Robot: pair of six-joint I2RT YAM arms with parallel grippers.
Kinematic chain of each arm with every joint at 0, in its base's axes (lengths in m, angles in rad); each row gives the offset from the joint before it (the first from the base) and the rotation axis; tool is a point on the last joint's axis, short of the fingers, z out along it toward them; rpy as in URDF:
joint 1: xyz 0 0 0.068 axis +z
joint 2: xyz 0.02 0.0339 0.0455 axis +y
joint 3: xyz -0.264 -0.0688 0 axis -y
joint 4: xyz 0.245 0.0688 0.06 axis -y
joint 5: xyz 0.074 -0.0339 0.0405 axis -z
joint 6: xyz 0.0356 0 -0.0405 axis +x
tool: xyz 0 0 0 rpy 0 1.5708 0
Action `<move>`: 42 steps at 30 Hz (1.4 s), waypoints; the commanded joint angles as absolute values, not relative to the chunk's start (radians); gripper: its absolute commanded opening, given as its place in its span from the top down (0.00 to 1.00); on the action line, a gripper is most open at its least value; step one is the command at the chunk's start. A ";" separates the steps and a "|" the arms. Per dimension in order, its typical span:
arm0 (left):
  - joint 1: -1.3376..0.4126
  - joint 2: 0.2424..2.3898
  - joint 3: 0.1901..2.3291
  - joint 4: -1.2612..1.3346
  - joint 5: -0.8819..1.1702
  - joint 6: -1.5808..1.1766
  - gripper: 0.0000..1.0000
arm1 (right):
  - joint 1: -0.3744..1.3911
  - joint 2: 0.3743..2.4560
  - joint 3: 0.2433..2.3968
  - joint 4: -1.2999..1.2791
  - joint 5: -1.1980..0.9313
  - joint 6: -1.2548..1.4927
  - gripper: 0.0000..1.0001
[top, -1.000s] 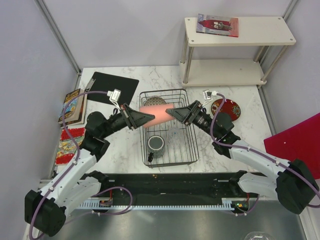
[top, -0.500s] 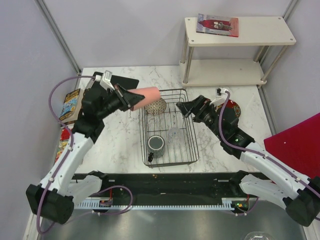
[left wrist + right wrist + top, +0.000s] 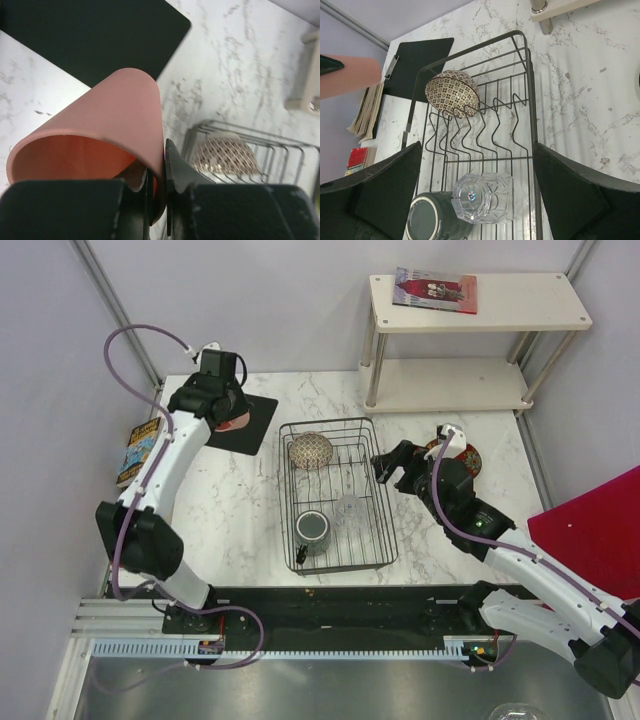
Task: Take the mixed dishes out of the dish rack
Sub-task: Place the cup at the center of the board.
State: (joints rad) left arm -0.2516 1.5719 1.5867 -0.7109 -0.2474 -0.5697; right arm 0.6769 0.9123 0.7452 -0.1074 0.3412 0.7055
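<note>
My left gripper is shut on the rim of the pink cup, one finger inside and one outside, and holds it over the black mat at the far left. The black wire dish rack holds the speckled bowl, the dark grey mug and the clear glass. My right gripper is open and empty over the rack's right side, above the glass and mug. The red patterned plate lies right of the rack, partly behind my right arm. The lime-green plate is out of view.
A two-tier beige shelf with a magazine stands at the back right. Books lie at the table's left edge. A red panel stands at the right.
My left arm swung the pink cup from over the rack to the far left, above the black mat. My right gripper let go of the cup and drew back right.
</note>
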 commanded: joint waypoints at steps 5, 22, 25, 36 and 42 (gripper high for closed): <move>-0.212 1.971 2.089 -0.972 -0.390 -0.459 0.98 | 0.678 0.905 0.773 -0.121 0.345 0.652 0.02; -0.107 2.324 2.321 -1.094 -0.144 -0.545 0.98 | 0.678 0.943 0.790 -0.150 0.353 0.627 0.02; -0.107 2.339 2.309 -1.092 -0.152 -0.535 0.98 | 0.678 0.968 0.790 -0.137 0.336 0.632 0.02; -0.109 2.298 2.233 -1.043 -0.146 -0.525 0.73 | 0.678 1.005 0.792 -0.126 0.331 0.632 0.02; -0.109 2.182 2.247 -1.025 -0.146 -0.552 0.47 | 0.678 1.000 0.785 -0.127 0.328 0.627 0.02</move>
